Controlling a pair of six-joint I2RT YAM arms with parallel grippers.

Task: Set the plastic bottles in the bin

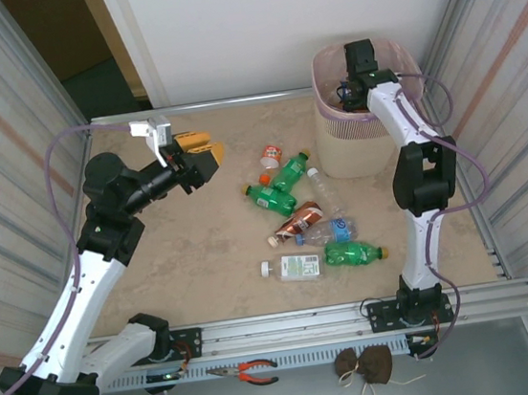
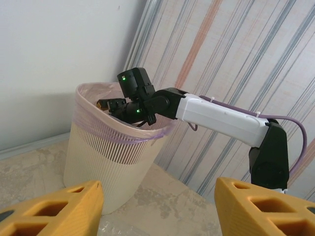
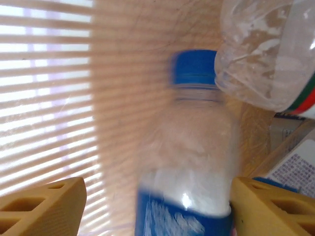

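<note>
Hanging in the bin [image 1: 343, 154], right gripper [image 3: 157, 209] spread, blue-capped bottle [image 3: 189, 147] loose between its fingers [image 3: 42, 209], cap pointing away; left gripper [image 1: 203, 155] spread, empty, nearer the table bottles [image 1: 295, 218]

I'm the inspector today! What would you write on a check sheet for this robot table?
Surface: beige table, flat.
Job's things: about eight plastic bottles lying mid-table; bin at the far right, with others inside.
Clutter: pliers and two brown pouches on the front rail.
Grippers: left gripper open, empty, above the table; right gripper open inside the bin, a blurred blue-capped bottle between its fingers.
Cables: purple cables loop along both arms.
Surroundings: striped panels, white wall.
</note>
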